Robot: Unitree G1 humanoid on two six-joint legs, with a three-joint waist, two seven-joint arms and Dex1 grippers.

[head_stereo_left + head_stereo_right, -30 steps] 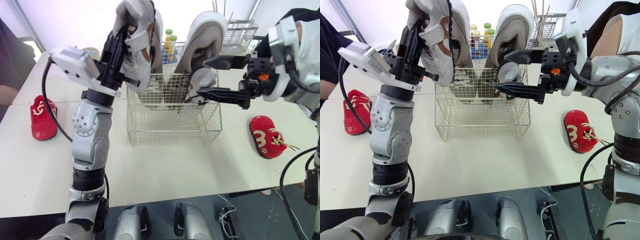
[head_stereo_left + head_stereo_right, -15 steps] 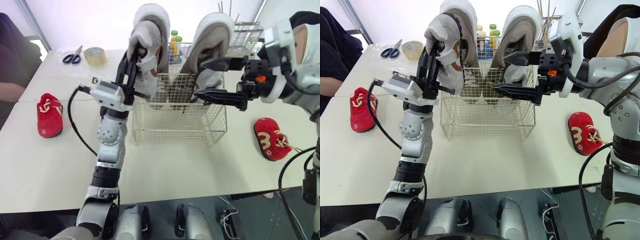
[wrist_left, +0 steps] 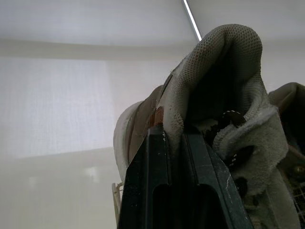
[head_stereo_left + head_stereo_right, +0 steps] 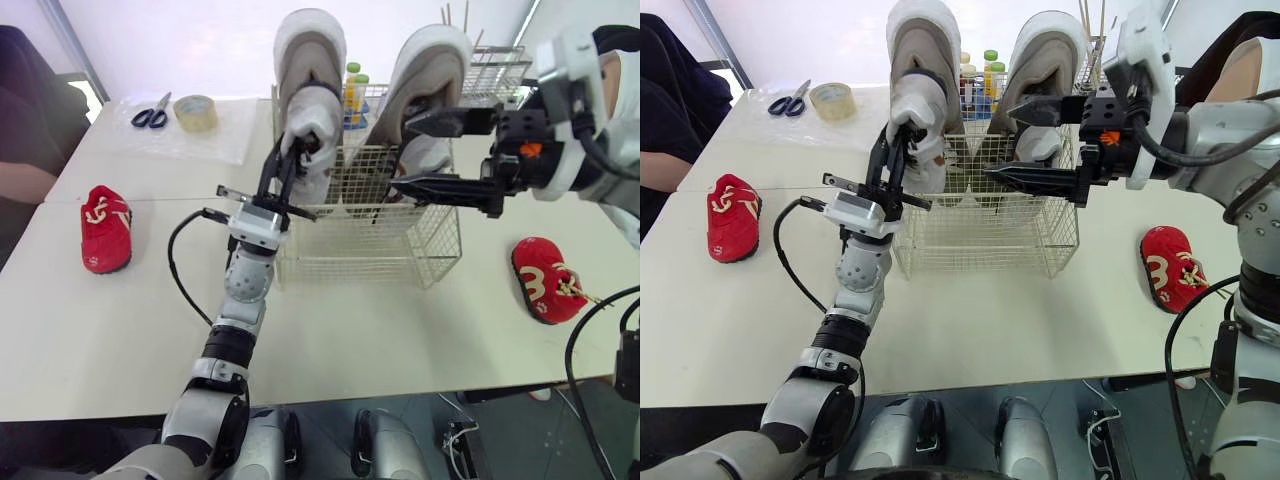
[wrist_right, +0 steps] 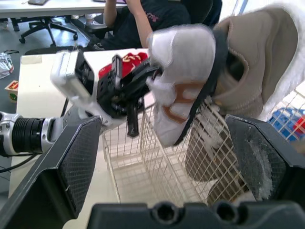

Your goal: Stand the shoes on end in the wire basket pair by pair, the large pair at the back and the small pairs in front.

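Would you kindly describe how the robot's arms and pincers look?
Left arm: silver-grey rounded joints, a looping black cable, a pale boxy wrist. Right arm: white and grey shells, an orange mark. Left pincer and right pincer: two black fingers each.

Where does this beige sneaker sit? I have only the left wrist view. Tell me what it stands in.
Observer: The beige sneaker in the left gripper stands heel up, with its toe end inside the wire basket.
Operator: Report the other arm.
Observer: The right gripper is open beside the second beige sneaker, which also stands heel up in the basket.
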